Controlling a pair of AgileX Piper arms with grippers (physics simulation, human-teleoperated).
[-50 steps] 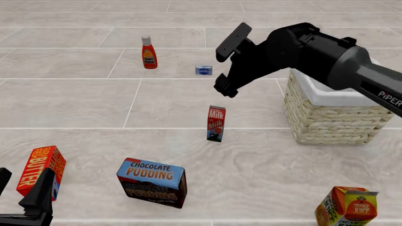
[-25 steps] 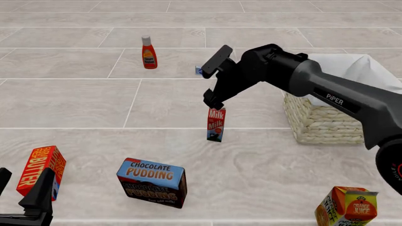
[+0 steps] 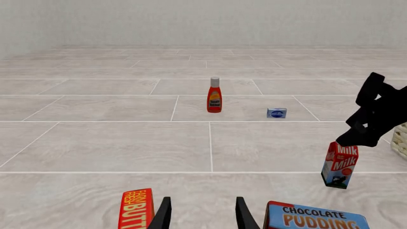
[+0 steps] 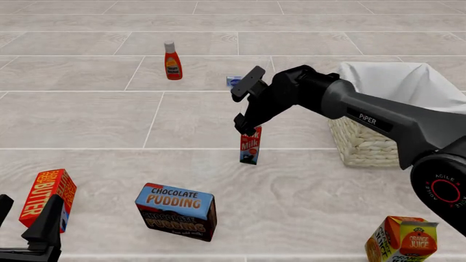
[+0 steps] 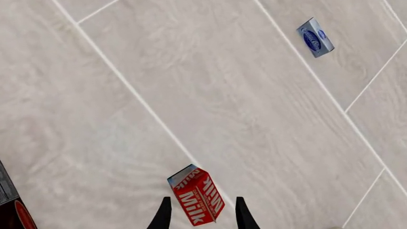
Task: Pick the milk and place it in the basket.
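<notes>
The milk (image 4: 250, 147), a slim red carton with white lettering, stands upright on the tiled floor at mid-scene. My right gripper (image 4: 247, 103) hangs just above it, open, and its lower finger overlaps the carton's top in the front view. In the right wrist view the milk (image 5: 197, 200) lies between the two fingertips (image 5: 164, 215), with nothing closed on it. The basket (image 4: 368, 144), pale wicker with white lining, stands to the right of the milk, partly behind the right arm. My left gripper (image 4: 28, 217) rests open at the near left corner, far from the milk (image 3: 339, 165).
A chocolate pudding box (image 4: 176, 212) lies near front centre. A red butter box (image 4: 47, 197) stands beside my left gripper. An orange juice carton (image 4: 402, 240) is at the front right. A red sauce bottle (image 4: 172, 61) and a small blue box (image 3: 276, 113) sit farther back.
My right arm has swung down and left, bringing the open gripper from high above to just over the milk's top, and covering part of the basket's front. The left arm and the milk have not moved.
</notes>
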